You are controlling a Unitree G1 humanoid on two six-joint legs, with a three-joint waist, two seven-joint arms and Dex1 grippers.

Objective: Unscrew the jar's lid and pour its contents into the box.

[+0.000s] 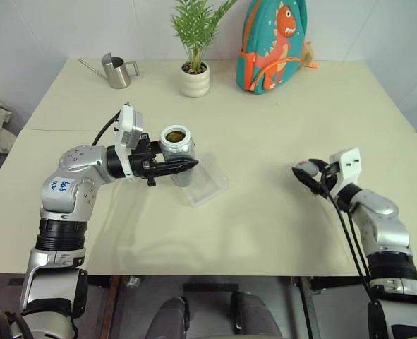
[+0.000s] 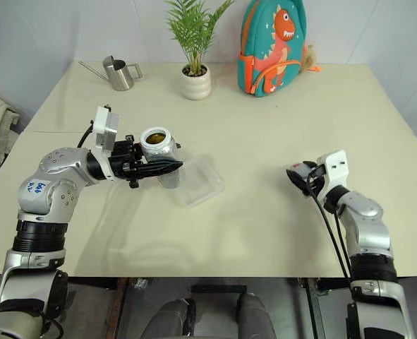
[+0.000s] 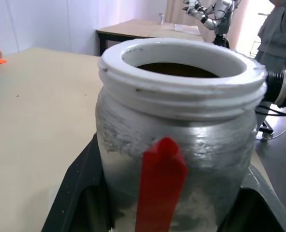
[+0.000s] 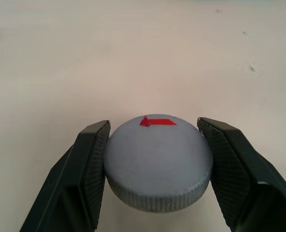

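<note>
The left gripper (image 1: 183, 167) has its jaws pinching the jar (image 1: 178, 148), held upright above the table (image 1: 279, 113) with its lid off. Through its open white mouth, dark brown contents (image 3: 176, 70) show inside; a red mark (image 3: 161, 186) runs down its side. The clear box (image 1: 209, 185) lies just beside and partly beneath the jar, on the table; nothing can be made out in it. Well apart on the right, the right gripper (image 4: 155, 164) has its jaws clamped on the grey lid (image 4: 158, 162), which bears a red arrow, low over the table. At the far edge stand a steel watering can (image 1: 116, 71), a potted plant (image 1: 195, 78) and a backpack (image 1: 275, 46).
</note>
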